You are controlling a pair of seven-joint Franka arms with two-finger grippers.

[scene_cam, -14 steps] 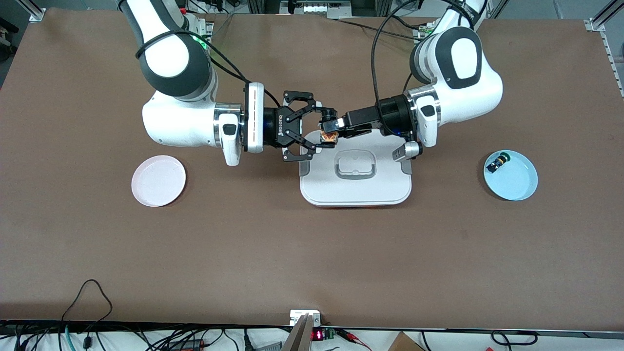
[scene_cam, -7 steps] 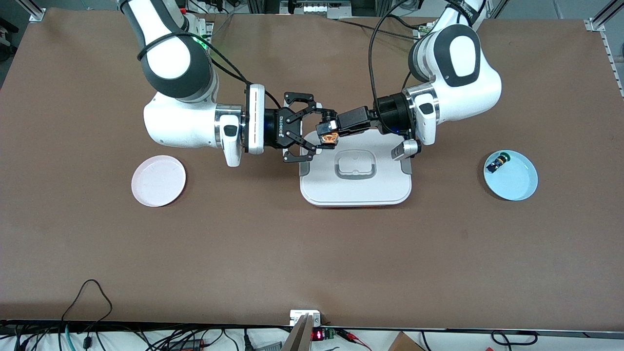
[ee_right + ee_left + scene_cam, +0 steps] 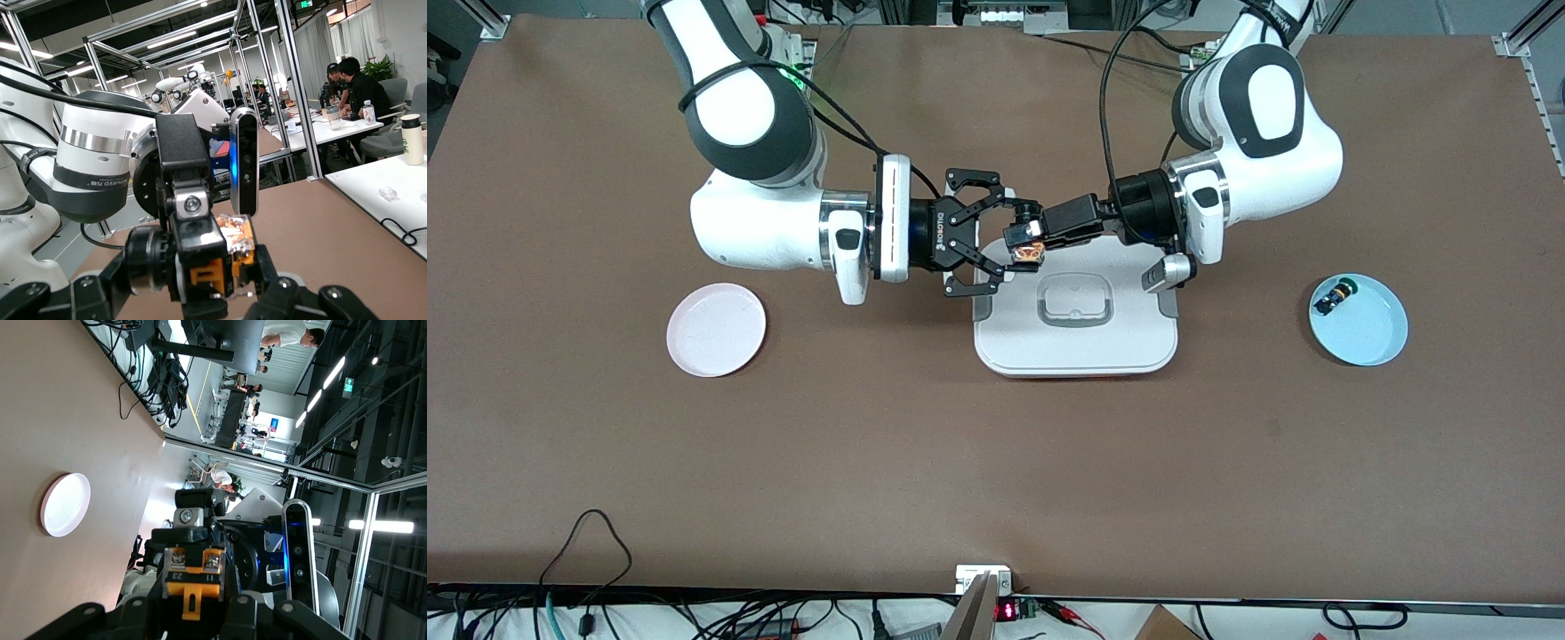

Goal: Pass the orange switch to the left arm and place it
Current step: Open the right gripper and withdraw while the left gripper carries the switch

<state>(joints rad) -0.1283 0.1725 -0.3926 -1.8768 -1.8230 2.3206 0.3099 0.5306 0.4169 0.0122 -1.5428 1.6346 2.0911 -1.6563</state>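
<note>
While both arms meet in the air over the box's (image 3: 1076,351) 11 o'clock corner, entries run:
- right tool (image 3: 1007,238), reaching in from 3 o'clock; grip cannot be told
- orange switch (image 3: 1028,252), at that tool's 9 o'clock, contact unclear
- left tool (image 3: 1024,233), reaching in from 9 o'clock, clamped on the switch
- judged: the releasing tool should withdraw along this 9-to-3 line, above the lid
</note>
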